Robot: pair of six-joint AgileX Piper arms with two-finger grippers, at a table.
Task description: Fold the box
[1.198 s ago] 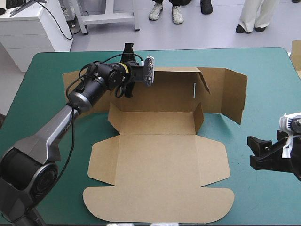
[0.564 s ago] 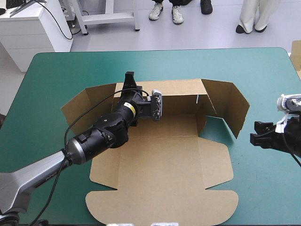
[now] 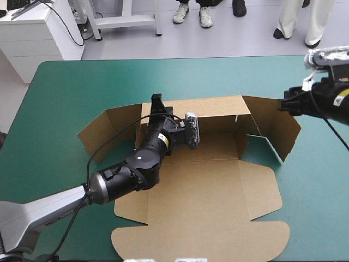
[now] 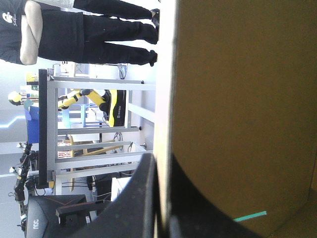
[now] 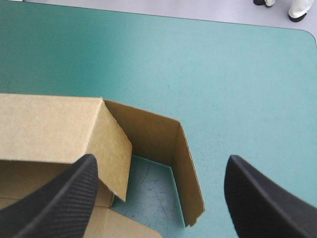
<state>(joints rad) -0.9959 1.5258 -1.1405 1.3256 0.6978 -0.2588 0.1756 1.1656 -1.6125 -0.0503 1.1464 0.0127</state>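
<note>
While you're standing that back wall up, look at the left side first. The left end flap [image 3: 106,128] is angling out loose toward the table's left edge, and nothing is touching it.

Just beside it, your left gripper [image 3: 158,102] is pinching the top edge of the back wall [image 3: 218,109] near its left end. In the left wrist view the black fingers [image 4: 124,213] are all but closed with the board's edge running between them, so it's clamped on the box [image 3: 202,191]. The box is sitting mid-table on the teal-green cover [image 3: 65,93], with its broad panels lying flat toward the near edge.

Moving right, the right end flap [image 3: 279,131] is standing out at an angle. Your right gripper [image 3: 284,105] is hovering over its top edge, fingers spread wide and gripping nothing.

My take: you're wanting the left hold steady and upright so the wall isn't leaning while the right comes down. I'd be nudging that flap inward along its crease, not grabbing it mid-panel, since the board looks like it'd bow or drag the whole sheet.
</note>
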